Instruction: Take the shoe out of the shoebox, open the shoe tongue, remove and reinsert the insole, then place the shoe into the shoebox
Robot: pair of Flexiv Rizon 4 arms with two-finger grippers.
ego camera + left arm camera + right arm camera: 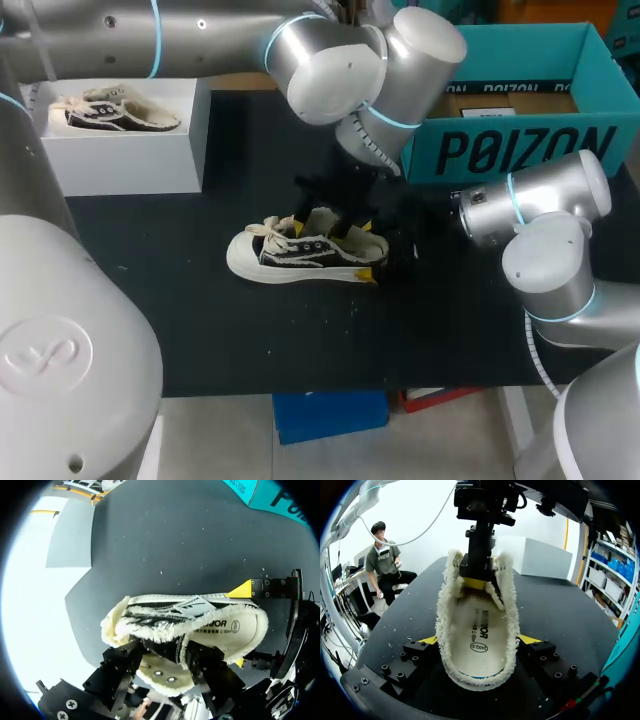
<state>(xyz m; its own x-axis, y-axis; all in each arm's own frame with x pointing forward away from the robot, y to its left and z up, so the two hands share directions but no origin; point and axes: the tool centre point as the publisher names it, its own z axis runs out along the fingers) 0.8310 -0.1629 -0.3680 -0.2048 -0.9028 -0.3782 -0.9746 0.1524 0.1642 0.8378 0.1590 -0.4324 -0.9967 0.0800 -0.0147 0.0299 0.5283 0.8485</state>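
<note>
Two holds on the shoe (305,255), lying just in front of the shoebox (520,150): right gripper (479,641) clamps its heel (477,682), left gripper (167,664) seemingly pinches the tongue (161,645). Pull the tongue forward gently, heel pinned.

White box (120,150), spare shoe (115,112) inside, black table (200,330)

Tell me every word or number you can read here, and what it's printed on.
"POIZON": side wall of the teal shoebox.
Word ending "RIOR", start unclear: insole of the shoe.
Oval stamp on the insole: roughly "240(2.5)".
Tongue label: too blurred to read.
</note>
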